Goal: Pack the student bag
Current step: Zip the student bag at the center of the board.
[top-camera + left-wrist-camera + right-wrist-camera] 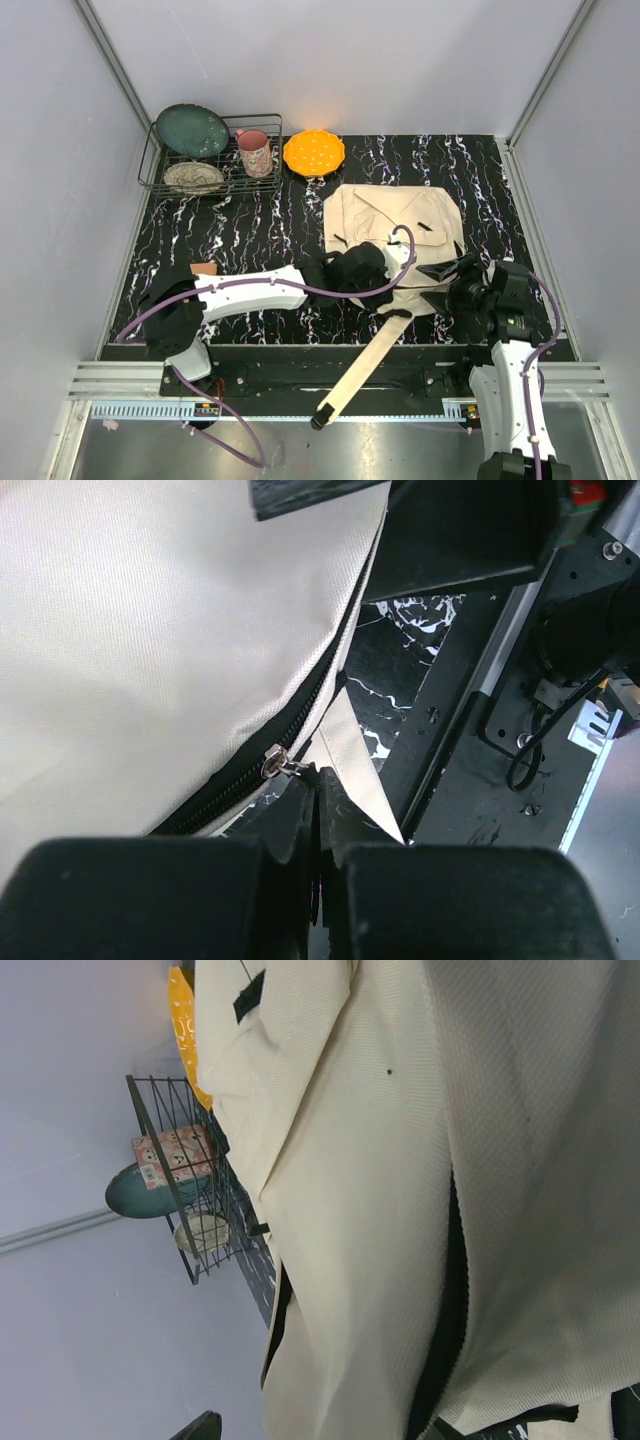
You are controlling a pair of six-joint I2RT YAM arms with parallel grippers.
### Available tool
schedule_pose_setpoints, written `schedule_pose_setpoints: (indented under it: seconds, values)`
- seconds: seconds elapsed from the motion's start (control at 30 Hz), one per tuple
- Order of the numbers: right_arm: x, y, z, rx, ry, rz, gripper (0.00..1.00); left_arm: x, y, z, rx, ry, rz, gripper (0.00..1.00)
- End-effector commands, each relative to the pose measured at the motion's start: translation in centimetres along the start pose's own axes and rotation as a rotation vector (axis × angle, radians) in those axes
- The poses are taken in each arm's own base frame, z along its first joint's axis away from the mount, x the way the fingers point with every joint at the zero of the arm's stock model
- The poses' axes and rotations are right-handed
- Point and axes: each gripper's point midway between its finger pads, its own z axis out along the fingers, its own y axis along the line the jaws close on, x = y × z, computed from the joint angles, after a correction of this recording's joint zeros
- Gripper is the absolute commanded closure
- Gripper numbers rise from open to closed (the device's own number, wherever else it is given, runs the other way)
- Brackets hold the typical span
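Observation:
The student bag [395, 225], a cream canvas backpack, lies flat on the black marbled table, right of the middle. My left gripper [335, 270] reaches across to the bag's near left edge. In the left wrist view its jaws are shut, with the small metal zipper pull [283, 767] pinched at the fingertips [318, 785] beside the black zipper [240, 785]. My right gripper [445, 283] stands open at the bag's near right corner. In the right wrist view its fingertips [200, 1427] are spread wide, with the bag's cream fabric [360, 1210] and a dark zipper gap [445, 1310] close in front.
A wire rack [210, 160] at the back left holds a teal plate [192, 130], a pale bowl [193, 177] and a pink mug [254, 152]. An orange plate [313, 152] lies beside it. A cream strap [360, 375] trails over the front edge. A small brown item [204, 268] lies near left.

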Motion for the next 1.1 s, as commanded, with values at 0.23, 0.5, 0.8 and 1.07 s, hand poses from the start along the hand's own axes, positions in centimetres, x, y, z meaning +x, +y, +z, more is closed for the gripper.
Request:
schedule_pose_setpoints:
  seconds: [0.23,0.5,0.8,1.07]
  values:
    - [-1.9,1.4,1.7,-0.003,0.0,-0.112,0.65,-5.3,-3.4,-0.5,0.094,-0.134,0.036,1.0]
    - [-4.8,2.4,2.5,0.051,-0.073,-0.241,1.0,-4.9,-2.5,-1.4,0.053,-0.14,0.04,1.0]
    - [-9.5,4.3,1.9,0.159,-0.237,-0.411,1.0,0.1,2.8,-3.7,-0.127,-0.063,0.024,1.0]
    - [-13.0,4.5,0.3,0.291,-0.357,-0.509,1.0,4.2,9.8,-7.0,-0.245,-0.068,-0.113,1.0]
